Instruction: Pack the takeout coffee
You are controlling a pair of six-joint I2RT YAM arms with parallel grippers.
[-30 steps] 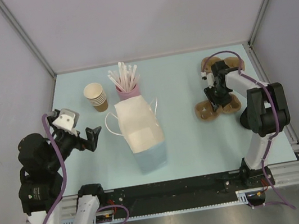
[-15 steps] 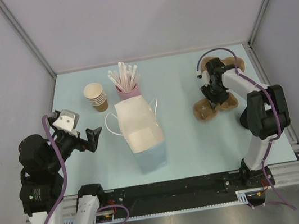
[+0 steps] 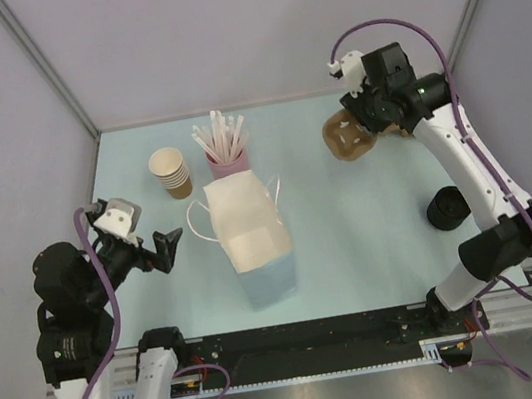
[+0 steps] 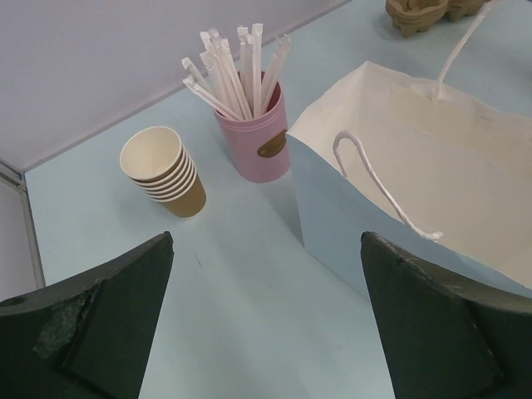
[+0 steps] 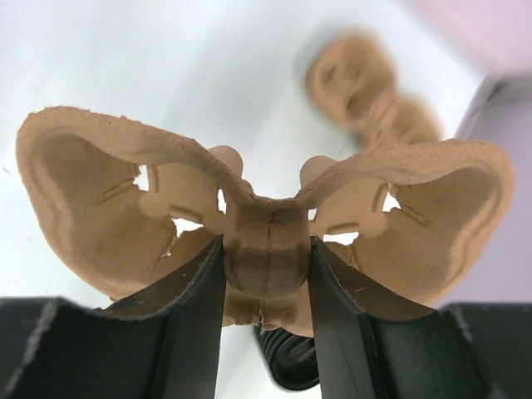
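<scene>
Recording the stack of black lids standing on the table (image 3: 353,236), well right of the paper bag (image 3: 251,232).
We find the right gripper (image 5: 266,262) clamped on a pulp cup carrier (image 5: 91,199), which hides most of the stack of black lids in the wrist view; the left gripper (image 3: 164,249) fingers are spread wide; the tag on the pink cup (image 4: 253,137) is unreadable.

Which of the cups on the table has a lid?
None of them; the black thing standing alone on the right is a stack of lids. The stacked tan cups and the pink straw cup are open-topped.
</scene>
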